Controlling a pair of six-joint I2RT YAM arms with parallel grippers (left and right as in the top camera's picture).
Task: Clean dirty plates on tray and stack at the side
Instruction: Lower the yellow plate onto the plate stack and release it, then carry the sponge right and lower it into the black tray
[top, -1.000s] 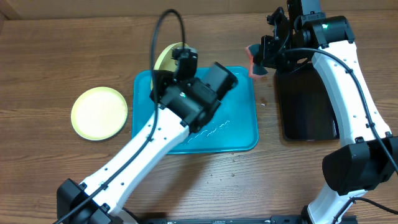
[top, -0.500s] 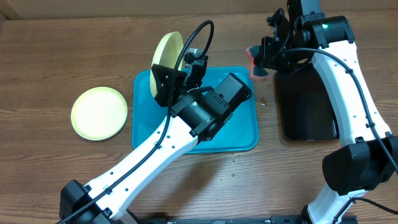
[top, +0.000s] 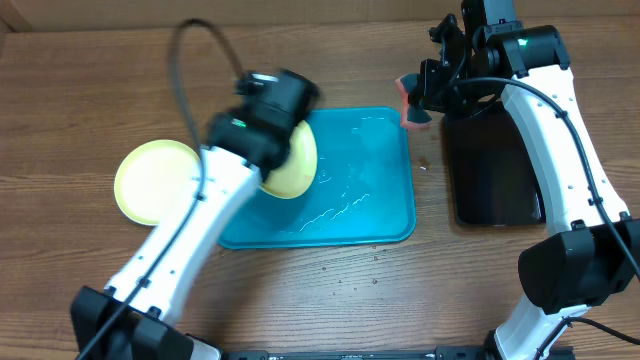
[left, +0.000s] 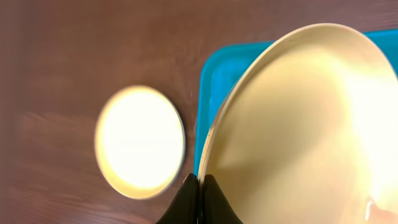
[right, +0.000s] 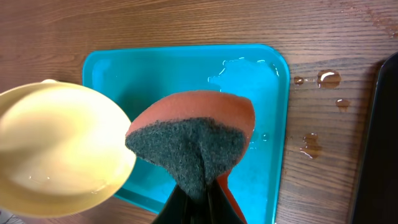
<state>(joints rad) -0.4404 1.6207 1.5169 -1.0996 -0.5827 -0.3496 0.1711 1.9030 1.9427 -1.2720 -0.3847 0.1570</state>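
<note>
Over the tray's (top: 370, 205) left half, near the centre of the overhead frame, my left gripper (left: 200, 186) pinched a pale yellow plate (top: 297, 162) by its rim, fingers pressed onto the edge. It hung tilted, its oval's long axis running up and down the frame. Left of the tray, a second plate (top: 158, 182) lay flat on the table (top: 100, 80). At upper right, my right gripper (right: 198, 199) clamped a sponge (right: 193, 130) near the tray's corner, beside the black tray (top: 495, 170).

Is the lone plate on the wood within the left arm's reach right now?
Likely yes: the left pincer, shut on a held plate, hangs just beside the lone plate, nothing between them.
</note>
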